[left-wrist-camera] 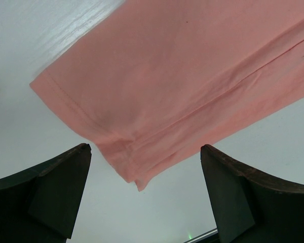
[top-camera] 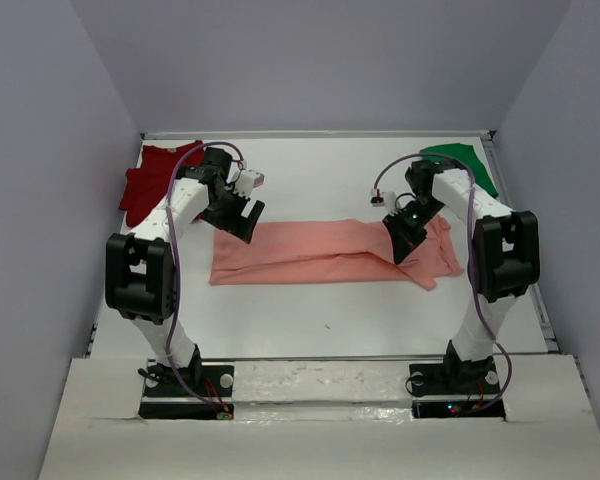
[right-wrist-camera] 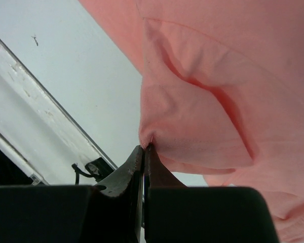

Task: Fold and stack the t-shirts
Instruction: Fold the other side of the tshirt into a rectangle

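Right up against the right wrist cam, the right gripper has its jaws pressed together on a little pinch of the salmon-pink t-shirt, and the cloth puckers into a soft ridge running away from that spot. From the top view, that shirt is laid out as a long, narrow folded band running left to right across the middle of the table. Its left end is pretty flat and square, and its right end is bunched and rumpled where the right gripper has hold of it. The left gripper hangs over the far left corner of the band with its jaws wide apart and nothing in them. On its own cam, the left gripper has the hemmed corner of the shirt lying between the two dark fingers, and it doesn't look like they're touching it, though I can't say for sure. Further out, the dark red t-shirt sits crumpled in the far left corner, partly behind the left arm. The bright green t-shirt is in the far right corner, half hidden by the right arm. The green one is apart from the pink one, but the red one reaches close to its far left corner.
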Controlling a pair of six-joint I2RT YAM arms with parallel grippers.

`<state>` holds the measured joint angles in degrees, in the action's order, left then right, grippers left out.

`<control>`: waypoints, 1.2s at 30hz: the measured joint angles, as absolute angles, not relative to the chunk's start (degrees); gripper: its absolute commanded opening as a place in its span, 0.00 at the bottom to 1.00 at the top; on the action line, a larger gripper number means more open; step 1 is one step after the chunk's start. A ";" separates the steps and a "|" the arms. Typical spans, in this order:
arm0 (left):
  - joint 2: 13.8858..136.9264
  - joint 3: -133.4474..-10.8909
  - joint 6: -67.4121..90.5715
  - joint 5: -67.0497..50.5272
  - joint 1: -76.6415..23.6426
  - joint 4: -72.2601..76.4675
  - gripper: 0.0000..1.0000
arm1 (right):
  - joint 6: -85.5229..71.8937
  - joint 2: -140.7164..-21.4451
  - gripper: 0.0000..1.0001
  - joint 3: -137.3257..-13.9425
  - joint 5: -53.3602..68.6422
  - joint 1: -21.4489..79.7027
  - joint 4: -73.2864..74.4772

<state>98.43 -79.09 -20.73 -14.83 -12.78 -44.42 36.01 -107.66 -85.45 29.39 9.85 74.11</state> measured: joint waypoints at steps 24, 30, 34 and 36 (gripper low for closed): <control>98.43 -79.09 -20.71 -14.79 -12.80 -44.42 0.99 | 34.65 -107.61 0.77 -76.36 30.41 13.58 72.84; 98.43 -79.09 -20.69 -14.76 -12.80 -44.42 0.99 | 34.33 -107.46 0.77 -80.20 28.47 13.96 73.23; 98.39 -78.89 -20.86 -15.84 -12.86 -44.25 0.99 | 33.10 -105.38 0.77 -80.82 23.99 13.98 73.08; 98.28 -78.26 -21.10 -16.49 -13.15 -43.90 0.99 | 31.90 -103.22 0.77 -80.66 20.78 13.98 72.62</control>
